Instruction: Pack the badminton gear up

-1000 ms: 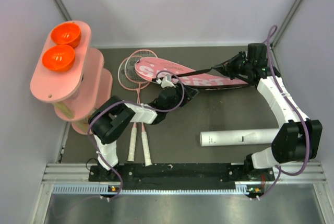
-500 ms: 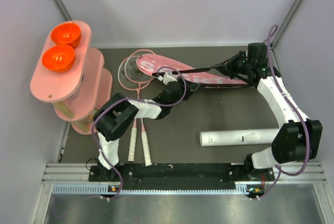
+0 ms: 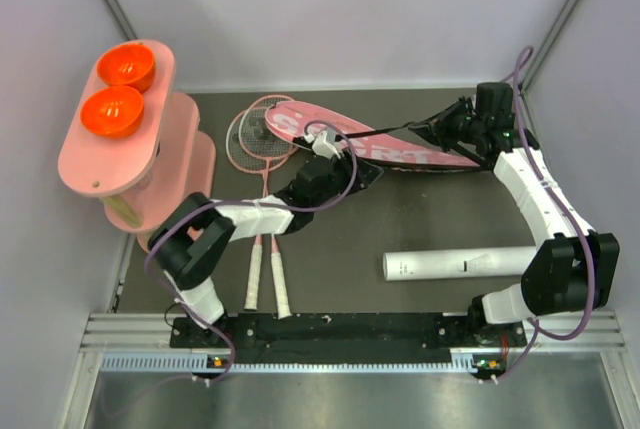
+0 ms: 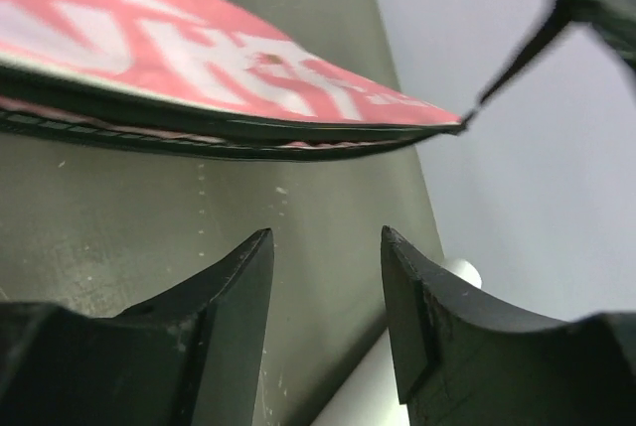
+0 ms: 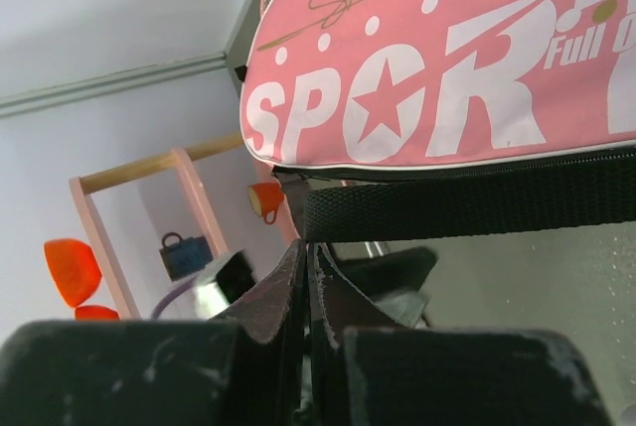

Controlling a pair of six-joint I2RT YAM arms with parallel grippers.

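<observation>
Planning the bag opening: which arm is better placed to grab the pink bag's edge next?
Left, probably. The left gripper is open, facing the edge of the pink bag; the right gripper is shut on the black strap.

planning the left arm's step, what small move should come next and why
Probably ease the left claw forward and up to the dark edge of the pink bag: its jaws stand open and empty just short of it, while the right claw pinches the black strap.
</observation>
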